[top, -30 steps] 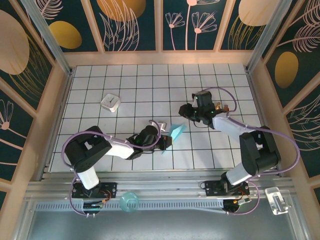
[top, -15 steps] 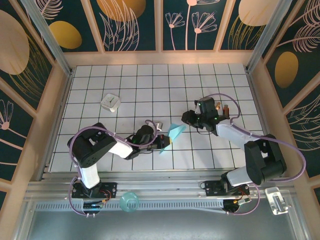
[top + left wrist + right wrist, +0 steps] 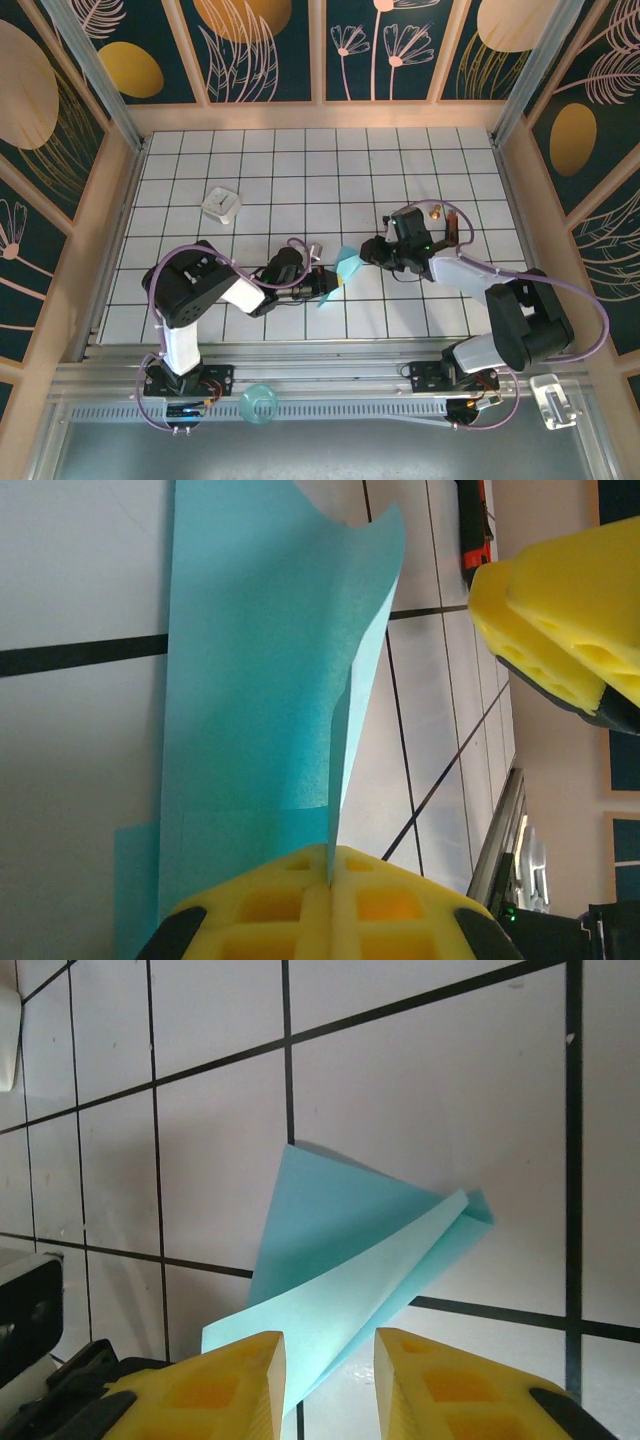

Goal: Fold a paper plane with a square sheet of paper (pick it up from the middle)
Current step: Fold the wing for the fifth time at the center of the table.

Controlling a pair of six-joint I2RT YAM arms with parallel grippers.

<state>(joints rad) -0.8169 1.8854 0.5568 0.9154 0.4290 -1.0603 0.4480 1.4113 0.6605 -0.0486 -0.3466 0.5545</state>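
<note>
Near the table's (image 3: 250, 180) middle, the folded square sheet of paper (image 3: 346, 266) stands pinched in the clenched left gripper (image 3: 328, 878), the right gripper (image 3: 328, 1348) hovering just off its right edge with jaws apart. It looks light, limp and easily creased, so best taken beside the fold.

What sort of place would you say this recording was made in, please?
Probably a purpose-built robot test cell rather than a home or workshop: a white gridded table boxed in by leaf-patterned wall panels, with a left arm and a right arm mounted by an aluminium rail at its near edge.
</note>
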